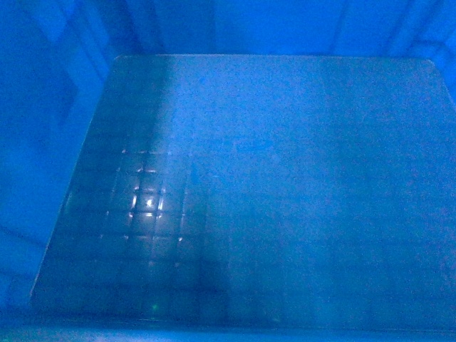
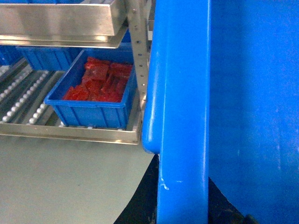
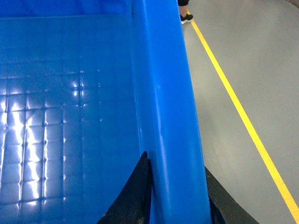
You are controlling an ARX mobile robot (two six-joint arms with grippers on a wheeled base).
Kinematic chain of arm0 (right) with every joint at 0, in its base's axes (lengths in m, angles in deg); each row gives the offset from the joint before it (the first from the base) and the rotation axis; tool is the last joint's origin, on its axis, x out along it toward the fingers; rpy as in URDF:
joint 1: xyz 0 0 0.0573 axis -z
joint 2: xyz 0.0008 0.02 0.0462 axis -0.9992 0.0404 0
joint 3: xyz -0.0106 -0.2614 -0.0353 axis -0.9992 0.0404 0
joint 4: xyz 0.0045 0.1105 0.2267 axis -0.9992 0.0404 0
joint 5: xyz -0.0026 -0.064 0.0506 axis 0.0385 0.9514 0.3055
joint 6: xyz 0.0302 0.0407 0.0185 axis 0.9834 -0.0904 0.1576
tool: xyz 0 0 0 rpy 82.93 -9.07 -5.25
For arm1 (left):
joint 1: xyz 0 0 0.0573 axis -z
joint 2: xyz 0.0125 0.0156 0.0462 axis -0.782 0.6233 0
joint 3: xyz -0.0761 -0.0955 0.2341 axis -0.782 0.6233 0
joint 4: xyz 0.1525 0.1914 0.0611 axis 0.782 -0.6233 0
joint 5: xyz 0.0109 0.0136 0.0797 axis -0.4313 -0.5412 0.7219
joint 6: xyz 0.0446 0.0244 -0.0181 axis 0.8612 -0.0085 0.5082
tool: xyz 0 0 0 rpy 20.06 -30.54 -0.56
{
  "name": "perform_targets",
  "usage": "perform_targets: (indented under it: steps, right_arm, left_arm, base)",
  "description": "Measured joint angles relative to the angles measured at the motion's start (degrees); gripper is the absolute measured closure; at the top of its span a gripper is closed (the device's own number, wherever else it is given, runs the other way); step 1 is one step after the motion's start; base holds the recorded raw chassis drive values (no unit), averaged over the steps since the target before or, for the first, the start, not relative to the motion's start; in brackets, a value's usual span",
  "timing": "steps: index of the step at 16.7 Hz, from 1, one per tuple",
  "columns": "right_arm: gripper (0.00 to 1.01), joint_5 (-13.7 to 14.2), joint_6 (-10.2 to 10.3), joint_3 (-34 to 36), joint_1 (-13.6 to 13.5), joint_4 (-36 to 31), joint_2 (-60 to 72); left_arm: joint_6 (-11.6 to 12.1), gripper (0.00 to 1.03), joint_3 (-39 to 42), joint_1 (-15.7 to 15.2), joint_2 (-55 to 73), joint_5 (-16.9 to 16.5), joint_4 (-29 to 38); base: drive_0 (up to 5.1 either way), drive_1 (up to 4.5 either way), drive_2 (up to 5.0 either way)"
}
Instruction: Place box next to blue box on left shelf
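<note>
You had the blue crate (image 1: 271, 192) lifted, its gridded glossy floor filling the head view. The right gripper (image 3: 175, 196) pinched its thick rounded rim; the left gripper (image 2: 182, 205) clamped the opposite rim. You needed to keep it level and ease it onto the roller shelf (image 2: 23, 100) left of the small blue bin (image 2: 96, 100) of red parts (image 2: 100, 81).
</note>
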Motion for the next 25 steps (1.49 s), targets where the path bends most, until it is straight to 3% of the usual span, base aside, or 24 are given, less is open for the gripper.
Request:
perform_targets:
  steps: [25]
  right_arm:
    - [0.84, 0.0, 0.0, 0.0, 0.0, 0.0, -0.3]
  left_arm:
    - [0.0, 0.94, 0.0, 0.0, -0.1, 0.1, 0.0]
  base:
    - [-4.7, 1.58, 3.5]
